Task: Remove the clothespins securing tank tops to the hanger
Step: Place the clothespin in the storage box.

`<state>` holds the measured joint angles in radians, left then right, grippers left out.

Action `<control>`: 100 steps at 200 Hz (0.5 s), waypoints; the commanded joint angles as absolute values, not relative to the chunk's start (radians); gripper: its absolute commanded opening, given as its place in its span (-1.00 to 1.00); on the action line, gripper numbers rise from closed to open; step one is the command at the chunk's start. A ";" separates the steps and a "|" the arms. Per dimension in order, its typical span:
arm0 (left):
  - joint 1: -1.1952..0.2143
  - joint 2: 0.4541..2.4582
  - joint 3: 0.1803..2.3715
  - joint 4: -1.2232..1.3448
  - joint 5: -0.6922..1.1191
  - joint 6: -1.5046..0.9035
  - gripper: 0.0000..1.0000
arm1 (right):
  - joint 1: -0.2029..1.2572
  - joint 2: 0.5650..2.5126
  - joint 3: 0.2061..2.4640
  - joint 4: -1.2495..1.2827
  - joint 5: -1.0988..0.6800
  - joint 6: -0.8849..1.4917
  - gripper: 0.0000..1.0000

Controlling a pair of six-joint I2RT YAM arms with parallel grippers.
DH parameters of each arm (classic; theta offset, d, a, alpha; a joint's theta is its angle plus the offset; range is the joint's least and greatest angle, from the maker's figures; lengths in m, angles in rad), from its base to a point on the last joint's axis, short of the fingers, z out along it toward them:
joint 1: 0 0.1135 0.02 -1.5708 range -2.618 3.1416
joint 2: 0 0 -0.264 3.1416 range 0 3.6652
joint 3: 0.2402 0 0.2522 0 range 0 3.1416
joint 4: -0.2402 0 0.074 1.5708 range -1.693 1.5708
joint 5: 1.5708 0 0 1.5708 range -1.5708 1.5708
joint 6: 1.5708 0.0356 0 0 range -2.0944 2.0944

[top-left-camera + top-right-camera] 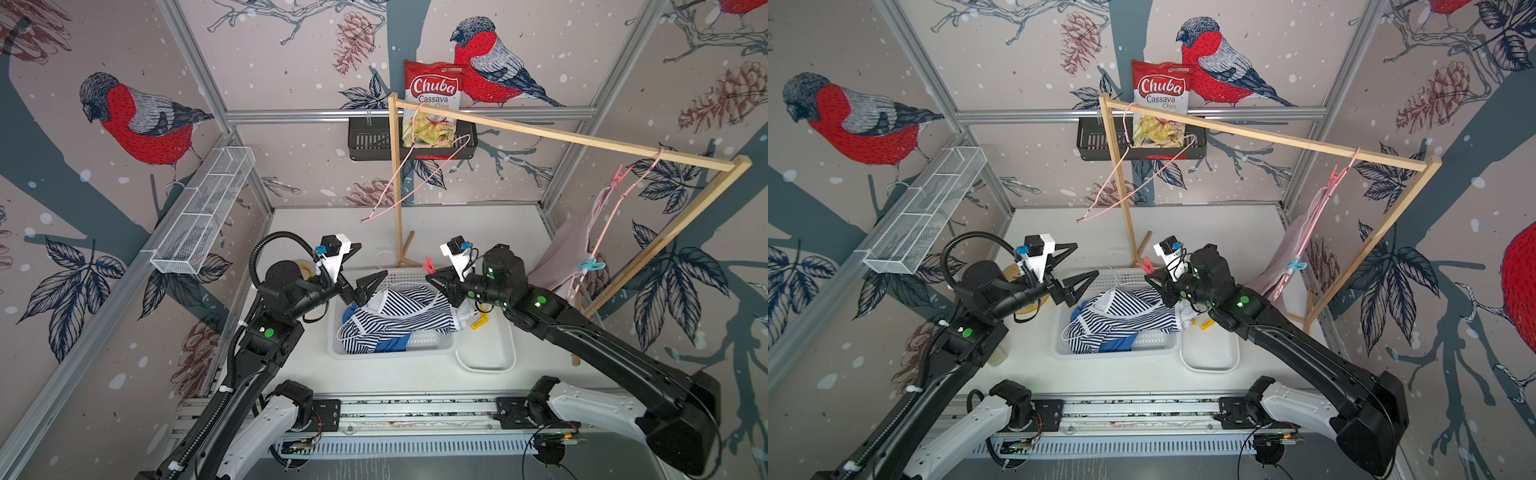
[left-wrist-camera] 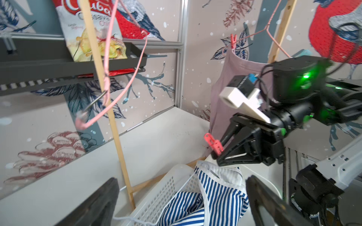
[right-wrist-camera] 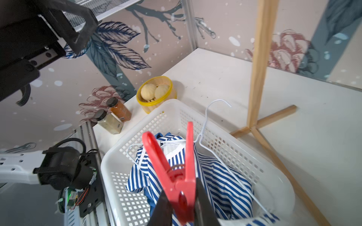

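Gripping tool: right gripper (image 1: 430, 274) clamped on red clothespin (image 1: 428, 264) above white basket (image 1: 428, 340).
Left gripper (image 1: 373, 259): jaws wide apart, empty.
Striped tank top (image 1: 399, 316): lying in white basket.
Mauve tank top (image 1: 565, 249): hung on pink hanger (image 1: 614, 210), pinned by pink clothespin (image 1: 621, 176), teal clothespin (image 1: 592, 264).

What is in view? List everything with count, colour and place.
basket: one, white, table centre
small tray: one, white, beside the basket
rack: one, wooden, back right
tank tops: three; mauve top hung on the rack, striped top and blue top in the basket
clothespins: four; red clothespin over the basket, pink clothespin and teal clothespin on the mauve top, yellow clothespin in the small tray
hangers: three; pink hangers on the rack, white hanger in the basket
chips bag: one, red-white, in black wall basket
mesh shelf: one, white, left wall
steamer: one, yellow-rimmed, holding buns
spice jars: two, beside the steamer
left claw: open, empty
right claw: shut on the red clothespin
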<state>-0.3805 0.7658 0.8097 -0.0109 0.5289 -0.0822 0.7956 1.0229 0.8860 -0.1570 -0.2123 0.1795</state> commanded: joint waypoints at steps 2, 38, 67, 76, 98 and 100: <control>-0.380 0.786 0.814 -0.147 0.414 -0.161 0.98 | 0.820 0.923 0.832 -0.225 0.048 0.298 -1.00; -0.380 0.856 0.842 -0.266 0.393 -0.197 0.98 | 0.845 0.730 0.723 -0.397 0.247 0.536 -1.00; -0.380 0.911 0.839 -0.315 0.384 -0.258 0.91 | 0.835 0.598 0.643 -0.481 0.327 0.698 -1.00; -0.380 0.935 0.839 -0.334 0.393 -0.274 0.86 | 0.827 0.582 0.632 -0.499 0.318 0.724 -1.00; -0.383 0.965 0.818 -0.336 0.367 -0.316 0.78 | 0.819 0.607 0.605 -0.529 0.277 0.755 -1.00; -0.383 0.966 0.814 -0.334 0.359 -0.320 0.77 | 0.819 0.610 0.603 -0.533 0.276 0.760 -1.00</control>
